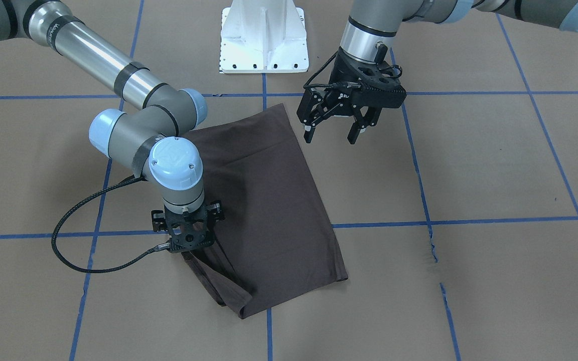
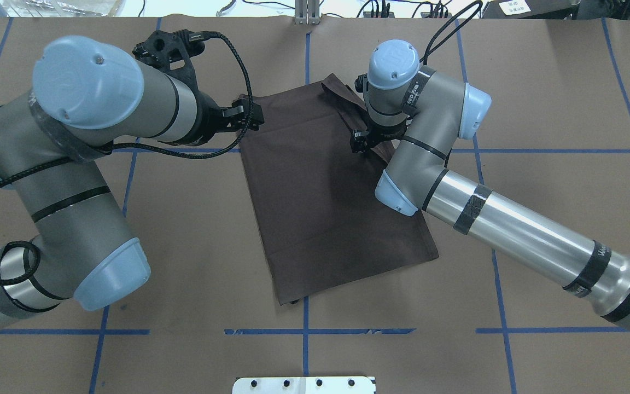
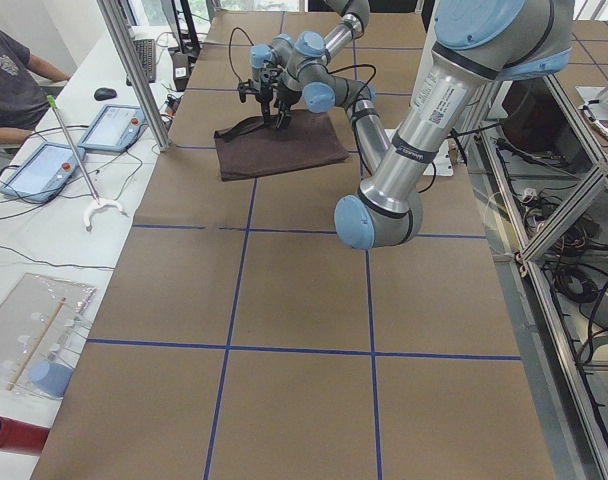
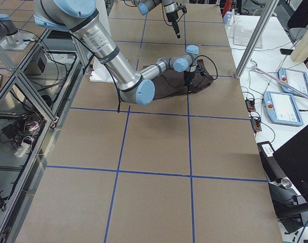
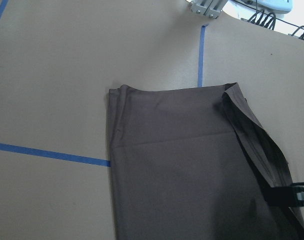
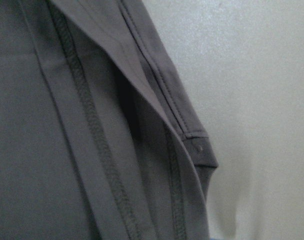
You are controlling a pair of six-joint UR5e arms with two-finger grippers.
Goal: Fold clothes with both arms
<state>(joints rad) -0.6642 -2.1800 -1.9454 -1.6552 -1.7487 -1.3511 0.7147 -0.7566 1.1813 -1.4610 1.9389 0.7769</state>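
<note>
Folded T-shirt (image 1: 269, 200), no lettering showing; right tool (image 1: 188, 245) at its edge, grip unclear, left tool (image 1: 334, 128) gapes empty.

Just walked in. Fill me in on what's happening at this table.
Two robot arms are folding a dark T-shirt, which lies on the brown table already folded into a long rectangle. The right gripper is down at one edge of the shirt, where the fabric is raised into a lifted fold; its fingers are hidden, so whether it grips can't be told. The left gripper hangs open high up by the shirt's side edge, toward the end away from the robot, holding nothing.
</note>
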